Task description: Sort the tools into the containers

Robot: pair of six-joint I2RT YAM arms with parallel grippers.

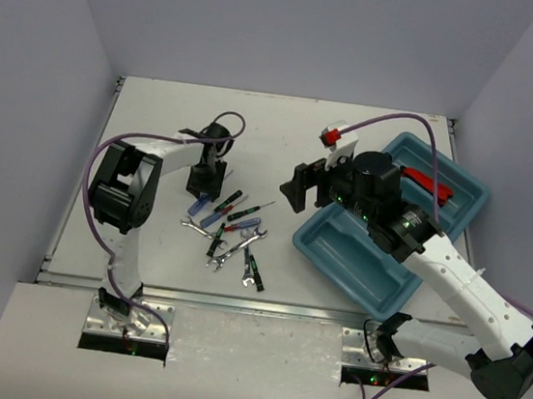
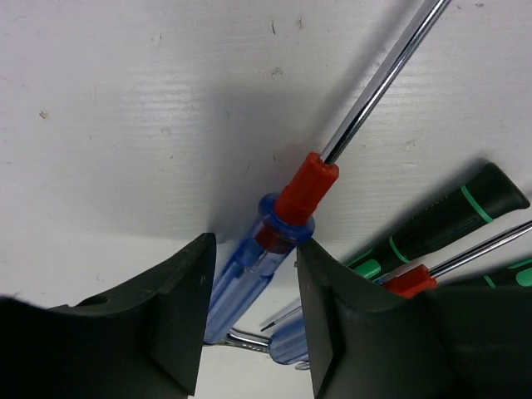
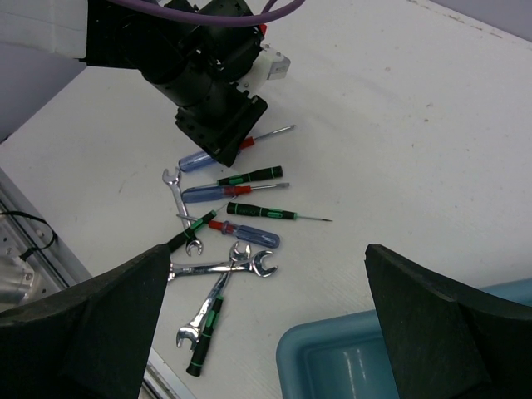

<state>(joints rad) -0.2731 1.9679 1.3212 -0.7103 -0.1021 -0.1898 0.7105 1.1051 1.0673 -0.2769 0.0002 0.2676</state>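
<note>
Your tray (image 1: pixel 351 263) sits at an angle on the right side of the counter (image 1: pixel 161 109). One red-handled tool (image 1: pixel 429 187) lies in its far compartment, and the right arm (image 1: pixel 452 271) hides part of the rest. Your right pincer (image 3: pixel 266 249) hangs released, spread wide, near the tray's left corner. The other tools (image 1: pixel 228 234) lie heaped on the counter, well left of the tray. Your left pincer (image 2: pixel 253 245) straddles a blue screwdriver (image 2: pixel 249 274) at the heap's far end. You cannot tell whether it is clenched on it.
</note>
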